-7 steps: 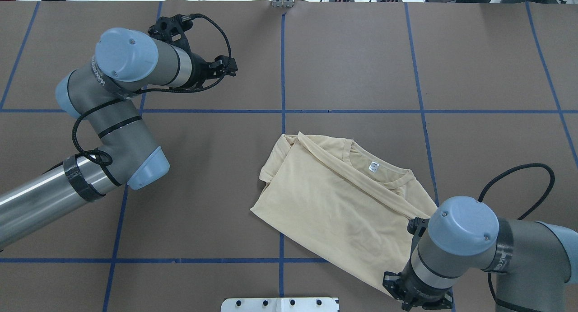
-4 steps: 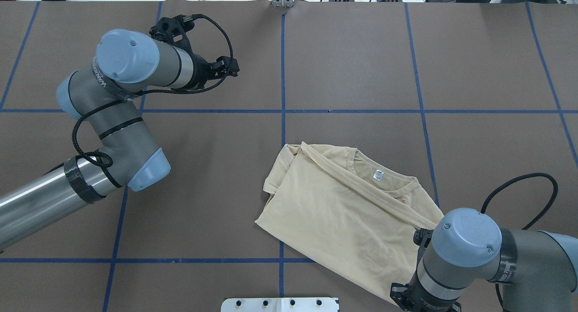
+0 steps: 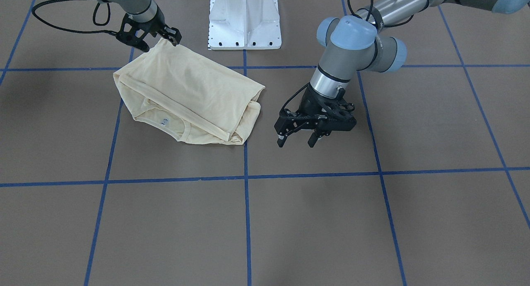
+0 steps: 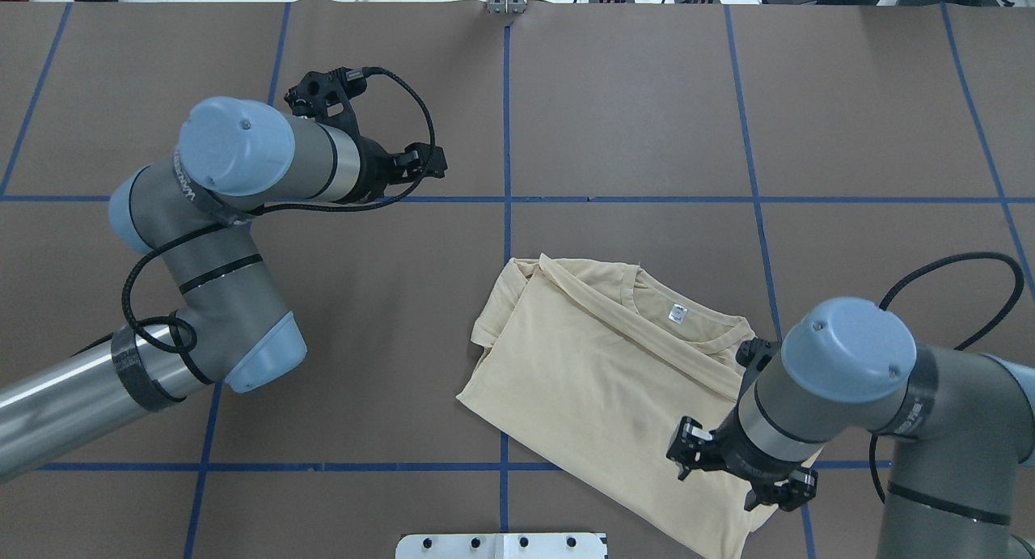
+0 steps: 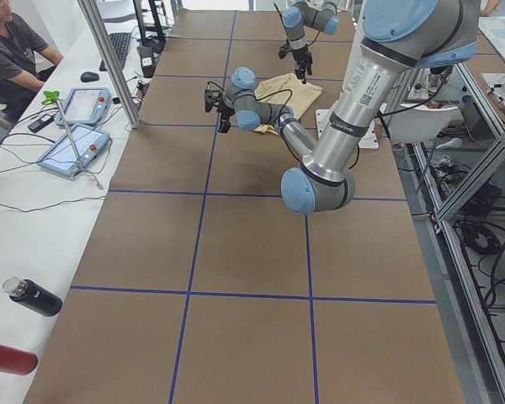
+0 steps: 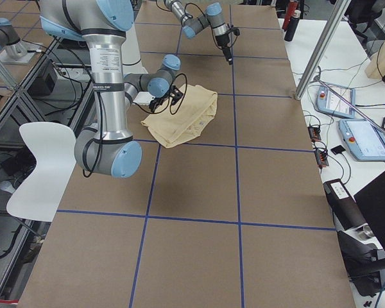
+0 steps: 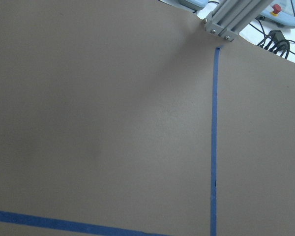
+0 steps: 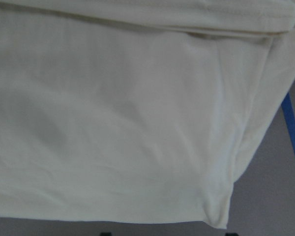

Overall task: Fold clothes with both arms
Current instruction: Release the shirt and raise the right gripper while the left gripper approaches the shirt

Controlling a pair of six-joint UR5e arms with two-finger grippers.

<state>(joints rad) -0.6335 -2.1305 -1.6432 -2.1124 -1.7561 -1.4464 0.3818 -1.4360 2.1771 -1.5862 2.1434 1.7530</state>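
R hand [image 4: 737, 476], fingers apart, has moved up over the pale cream thin-fabric T-shirt [image 4: 598, 365]'s near corner; L hand [image 3: 297, 140], open/empty, drifts closer — next fold imminent, imo.

A brown table [image 4: 631, 98] with blue tape lines [image 4: 507, 122]; a seated person [image 5: 13, 50] alongside.
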